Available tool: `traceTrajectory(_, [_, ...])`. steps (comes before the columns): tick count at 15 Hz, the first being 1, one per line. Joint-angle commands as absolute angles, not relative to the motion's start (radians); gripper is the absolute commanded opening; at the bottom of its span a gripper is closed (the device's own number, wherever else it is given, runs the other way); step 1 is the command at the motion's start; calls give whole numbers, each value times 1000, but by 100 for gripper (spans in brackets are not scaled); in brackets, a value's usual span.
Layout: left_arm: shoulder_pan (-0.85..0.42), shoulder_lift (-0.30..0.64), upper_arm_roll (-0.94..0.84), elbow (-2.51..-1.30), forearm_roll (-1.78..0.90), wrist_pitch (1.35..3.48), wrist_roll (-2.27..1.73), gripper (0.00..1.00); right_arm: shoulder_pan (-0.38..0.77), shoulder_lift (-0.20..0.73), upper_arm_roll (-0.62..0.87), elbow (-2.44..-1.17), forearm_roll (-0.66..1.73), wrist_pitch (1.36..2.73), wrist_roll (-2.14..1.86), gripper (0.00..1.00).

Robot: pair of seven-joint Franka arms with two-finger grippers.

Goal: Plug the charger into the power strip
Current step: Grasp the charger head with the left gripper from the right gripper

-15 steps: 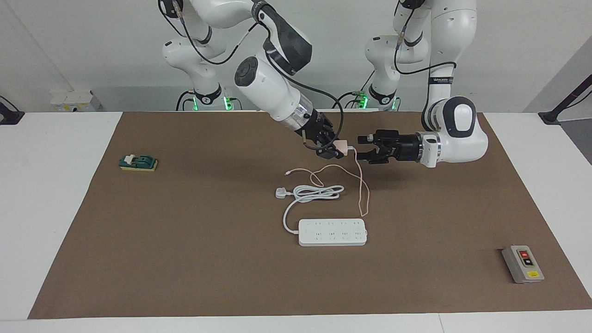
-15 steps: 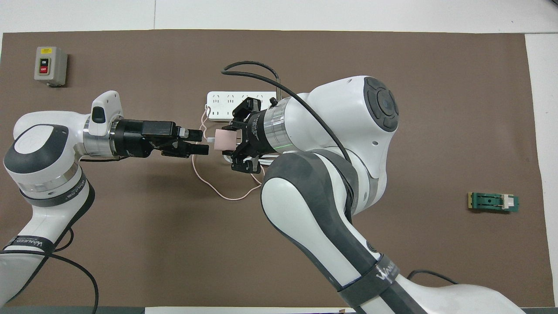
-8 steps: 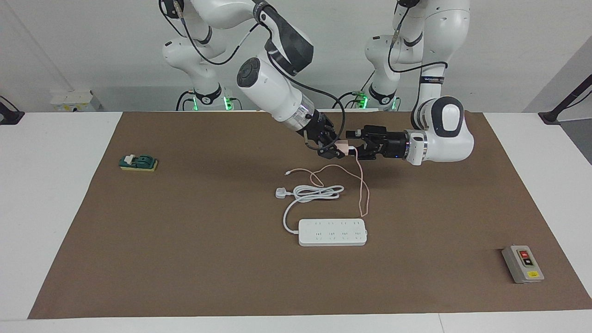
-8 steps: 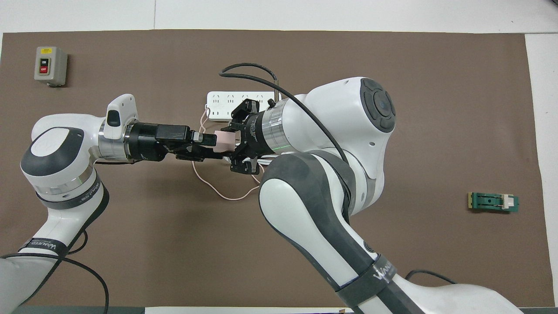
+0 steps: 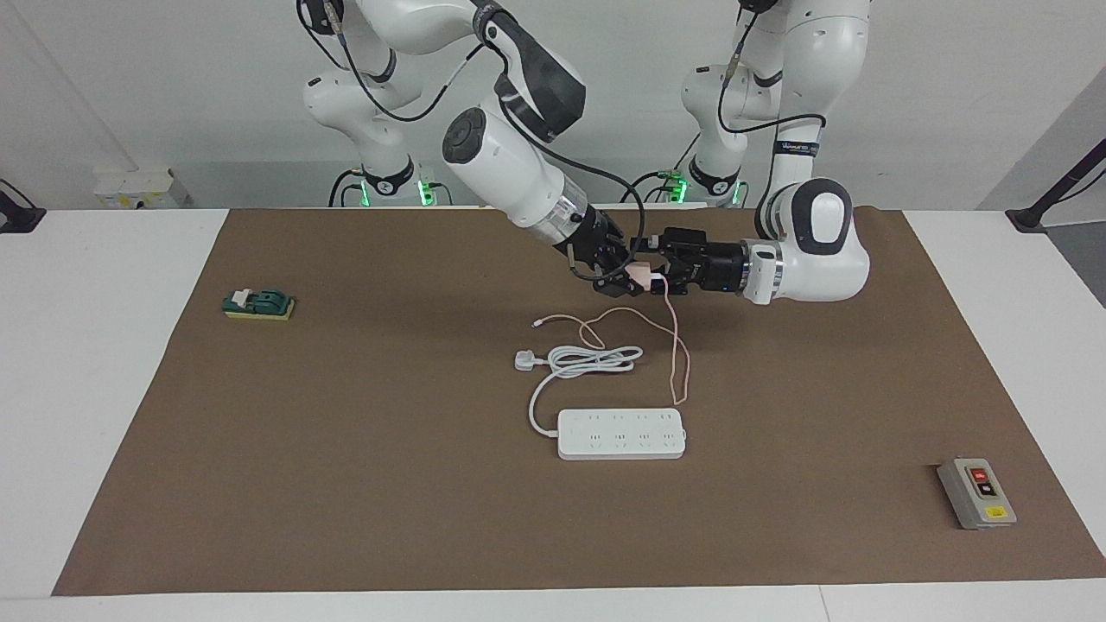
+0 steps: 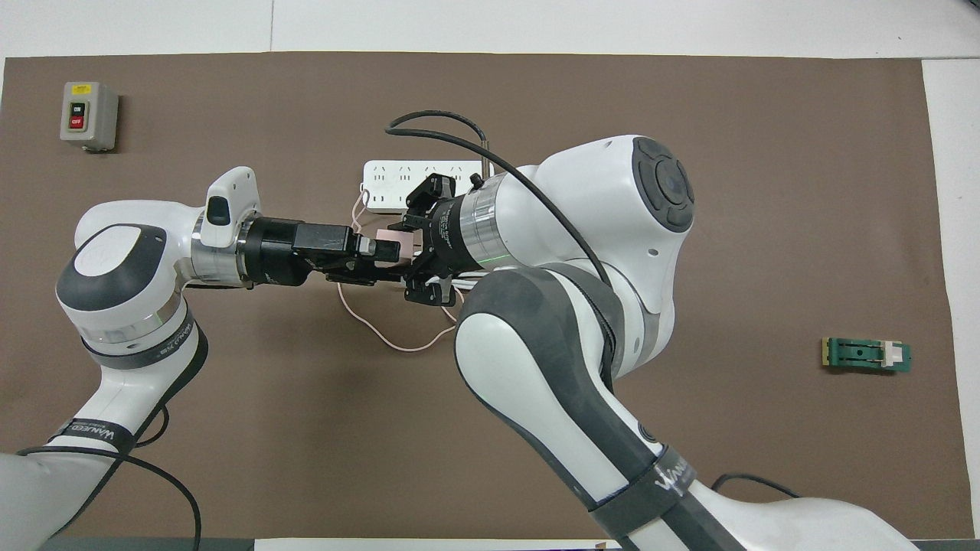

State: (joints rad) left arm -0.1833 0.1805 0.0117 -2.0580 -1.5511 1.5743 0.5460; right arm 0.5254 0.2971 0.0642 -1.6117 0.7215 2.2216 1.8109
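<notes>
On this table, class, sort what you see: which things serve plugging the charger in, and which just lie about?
Belong to the job:
- charger, held up by the right gripper
- power strip
- left gripper, open around the charger

Just lying about:
- grey button box
- green switch block

Grey button box [image 6: 89,115]: red button marked "OFF"; yellow label above it, text illegible. Arm sleeve bands [image 6: 98,431]: white lettering, partly readable, approx. "WANEED". Power strip [image 5: 621,434]: no readable marking.
</notes>
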Motion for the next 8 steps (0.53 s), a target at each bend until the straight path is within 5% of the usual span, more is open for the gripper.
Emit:
traceTrajectory(1, [-199,160,28,-2072,-1569,1594,560,69,528,301,63,-1605,723,2226,1829,0])
traceTrajectory(6, [-190,164,31,-2056,-1563,1603,557,35,526,301,63,-1605,721,2223,1829,0])
traceTrajectory(8, [-183,164,34,-2056,-1560,1598,555,32,528,299,63,-1605,721,2223,1829,0])
